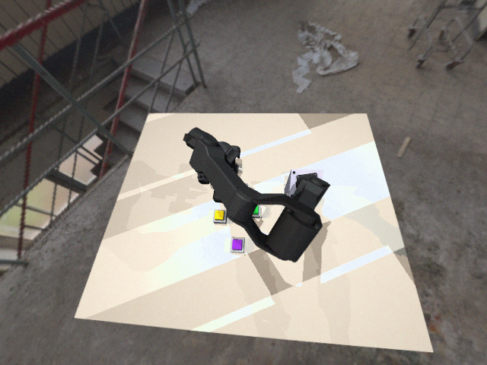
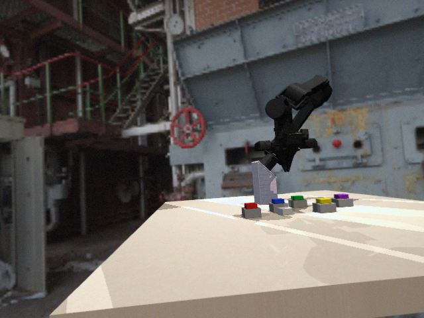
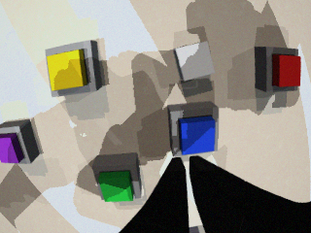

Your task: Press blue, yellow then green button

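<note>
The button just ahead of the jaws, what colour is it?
Blue, clearest in the wrist view.

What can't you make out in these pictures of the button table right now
- Top view: the blue button and red button are hidden under the arm; the green button shows only as a sliver.
- Top view: the gripper's fingertips are covered by the arm.
- Wrist view: the purple button is cut off by the left edge.
- Wrist view: how high the shut gripper sits above the blue button cannot be read.
</note>
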`<act>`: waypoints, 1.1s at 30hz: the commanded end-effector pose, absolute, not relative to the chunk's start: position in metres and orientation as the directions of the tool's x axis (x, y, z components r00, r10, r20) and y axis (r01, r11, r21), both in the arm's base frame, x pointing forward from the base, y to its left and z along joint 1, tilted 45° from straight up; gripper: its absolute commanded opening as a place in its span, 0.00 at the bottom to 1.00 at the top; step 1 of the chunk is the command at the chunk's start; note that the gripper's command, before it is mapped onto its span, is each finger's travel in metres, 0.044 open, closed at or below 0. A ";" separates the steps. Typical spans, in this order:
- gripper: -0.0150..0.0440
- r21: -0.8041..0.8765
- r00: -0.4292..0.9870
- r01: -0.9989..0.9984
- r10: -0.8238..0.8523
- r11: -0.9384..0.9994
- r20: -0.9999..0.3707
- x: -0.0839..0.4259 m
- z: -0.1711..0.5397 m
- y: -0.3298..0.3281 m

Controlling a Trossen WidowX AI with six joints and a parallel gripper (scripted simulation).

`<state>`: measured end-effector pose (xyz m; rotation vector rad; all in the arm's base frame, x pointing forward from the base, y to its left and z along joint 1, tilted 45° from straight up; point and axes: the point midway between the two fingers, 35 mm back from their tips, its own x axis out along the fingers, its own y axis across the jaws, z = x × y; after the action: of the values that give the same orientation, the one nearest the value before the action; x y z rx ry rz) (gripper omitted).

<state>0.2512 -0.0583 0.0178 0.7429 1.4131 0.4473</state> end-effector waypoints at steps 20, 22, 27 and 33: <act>0.29 0.711 0.141 0.119 0.697 0.693 -0.703 0.316 0.037 0.037; 0.29 0.711 0.141 0.119 0.697 0.693 -0.703 0.316 0.035 0.038; 0.29 0.711 0.141 0.119 0.697 0.693 -0.703 0.318 0.029 0.044; 0.29 0.711 0.141 0.119 0.697 0.693 -0.703 0.319 0.023 0.051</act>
<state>0.3200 0.0460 0.0276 0.7280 1.3838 0.4783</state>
